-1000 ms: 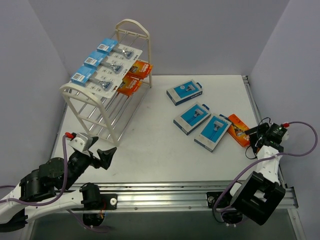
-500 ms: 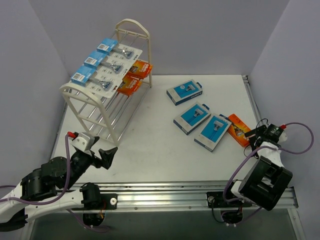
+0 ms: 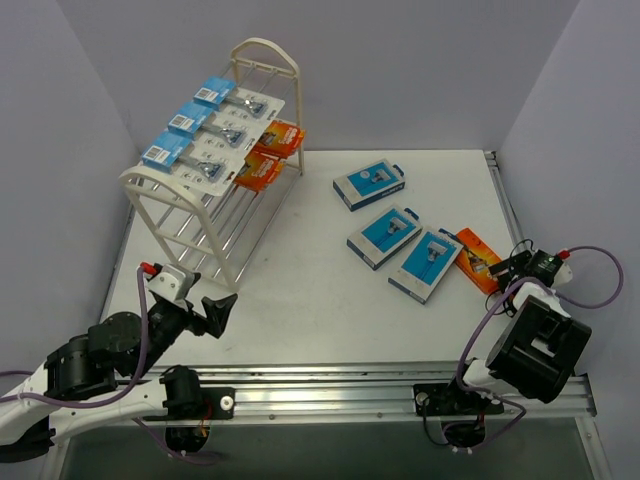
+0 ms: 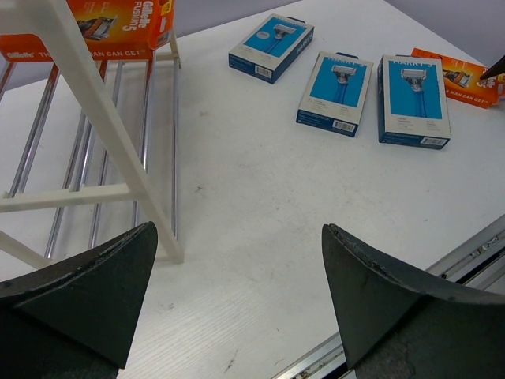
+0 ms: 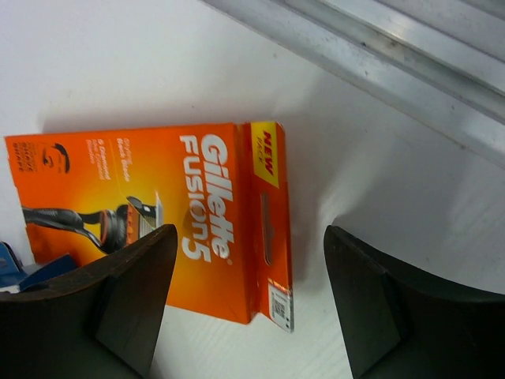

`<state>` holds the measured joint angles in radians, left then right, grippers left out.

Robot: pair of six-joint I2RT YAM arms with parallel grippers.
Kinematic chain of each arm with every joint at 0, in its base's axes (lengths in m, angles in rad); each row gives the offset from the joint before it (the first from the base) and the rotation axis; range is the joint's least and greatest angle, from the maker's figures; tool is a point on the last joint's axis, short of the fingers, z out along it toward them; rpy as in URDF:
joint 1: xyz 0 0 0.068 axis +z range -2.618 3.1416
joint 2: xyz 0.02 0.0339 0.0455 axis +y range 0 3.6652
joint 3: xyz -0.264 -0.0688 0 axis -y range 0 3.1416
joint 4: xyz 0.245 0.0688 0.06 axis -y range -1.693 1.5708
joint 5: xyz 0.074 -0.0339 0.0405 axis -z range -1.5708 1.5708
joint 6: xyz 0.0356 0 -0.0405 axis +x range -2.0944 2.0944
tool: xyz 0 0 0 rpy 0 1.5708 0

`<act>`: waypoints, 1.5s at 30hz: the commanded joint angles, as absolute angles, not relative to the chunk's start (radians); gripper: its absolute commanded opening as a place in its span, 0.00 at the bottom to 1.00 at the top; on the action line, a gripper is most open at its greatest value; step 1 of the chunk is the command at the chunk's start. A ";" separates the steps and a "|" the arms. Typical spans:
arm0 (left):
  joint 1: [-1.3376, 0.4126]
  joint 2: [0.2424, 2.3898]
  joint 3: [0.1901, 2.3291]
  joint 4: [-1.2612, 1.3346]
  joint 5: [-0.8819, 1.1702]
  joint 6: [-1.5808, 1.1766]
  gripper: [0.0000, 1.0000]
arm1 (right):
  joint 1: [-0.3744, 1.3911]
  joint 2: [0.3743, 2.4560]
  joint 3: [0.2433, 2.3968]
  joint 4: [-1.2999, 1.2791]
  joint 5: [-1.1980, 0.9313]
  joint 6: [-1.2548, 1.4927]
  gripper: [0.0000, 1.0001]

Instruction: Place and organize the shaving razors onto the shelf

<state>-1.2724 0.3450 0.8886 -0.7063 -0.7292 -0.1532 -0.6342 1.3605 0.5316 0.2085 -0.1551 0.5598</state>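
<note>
The cream-white shelf [image 3: 266, 41] stands at the back left. Three white blister-card razors [image 3: 215, 133] lie on its top tier and two orange boxes [image 3: 268, 155] on a lower tier. On the table lie three blue-and-white razor boxes [image 3: 384, 236] and one orange razor box [image 3: 478, 260]. My right gripper [image 3: 512, 264] is open and hovers at that orange box [image 5: 158, 205]. In the right wrist view one finger is over the box face and the other is past its barcode end. My left gripper [image 3: 215, 312] is open and empty, raised near the shelf's front leg [image 4: 150, 205].
A metal rail [image 5: 379, 47] runs along the table's right edge, close behind the orange box. Another rail [image 3: 330, 380] borders the near edge between the arm bases. The blue boxes [image 4: 335, 81] lie in a loose row left of the orange box [image 4: 458, 75].
The right gripper's jaws have opened wider and its wrist has swung slightly nearer the orange box. The left arm has shifted a little; its jaws stay wide.
</note>
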 commanded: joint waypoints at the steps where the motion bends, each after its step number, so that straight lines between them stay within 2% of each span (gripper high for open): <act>1: -1.267 0.365 0.891 -0.692 -0.745 -0.161 0.94 | -0.640 1.402 0.505 0.274 -0.158 0.568 0.71; 8: -1.266 0.379 0.891 -0.692 -0.752 -0.160 0.94 | -0.637 1.448 0.496 0.316 -0.170 0.577 0.71; 14: -1.261 0.385 0.890 -0.690 -0.752 -0.156 0.94 | -0.632 1.450 0.488 0.331 -0.192 0.578 0.67; 26: -1.258 0.382 0.890 -0.690 -0.746 -0.156 0.94 | -0.607 1.473 0.451 0.383 -0.236 0.601 0.52; 29: -1.258 0.380 0.890 -0.690 -0.746 -0.156 0.94 | -0.607 1.486 0.449 0.397 -0.244 0.601 0.44; 32: -1.258 0.380 0.891 -0.690 -0.744 -0.156 0.94 | -0.607 1.494 0.454 0.402 -0.252 0.604 0.26; 37: -1.258 0.379 0.893 -0.692 -0.744 -0.156 0.94 | -0.606 1.479 0.472 0.385 -0.279 0.618 0.01; 45: -1.256 0.370 0.894 -0.692 -0.739 -0.156 0.94 | -0.604 1.342 0.532 0.267 -0.314 0.650 0.00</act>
<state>-1.2617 0.3748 0.8867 -0.7063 -0.7357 -0.1532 -0.6182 1.4162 0.4900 0.4004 -0.2932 0.6582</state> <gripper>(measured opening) 0.941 0.095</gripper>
